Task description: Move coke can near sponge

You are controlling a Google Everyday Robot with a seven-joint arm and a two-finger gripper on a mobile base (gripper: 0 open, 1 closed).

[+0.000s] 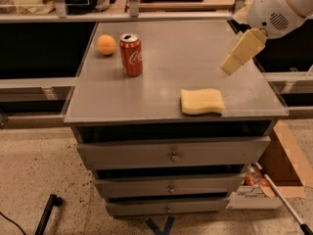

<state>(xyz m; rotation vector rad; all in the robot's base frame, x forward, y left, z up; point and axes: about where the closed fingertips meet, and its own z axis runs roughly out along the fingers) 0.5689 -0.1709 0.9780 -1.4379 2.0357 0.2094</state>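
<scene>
Grey bench [146,94], three drawers [172,153] beneath; coke can [131,55] upright at the back left of the top, an orange [106,44] just beside it on the left, not touching; sponge [202,101] lies flat near the front edge, right of centre, well apart from the can; gripper [229,65] hangs over the right side of the bench, behind and to the right of the sponge, tilted down-left, clear of both; seen side-on, so open or closed cannot be told; white arm [281,6] comes in from top right; cardboard box [288,153] on the floor at right
</scene>
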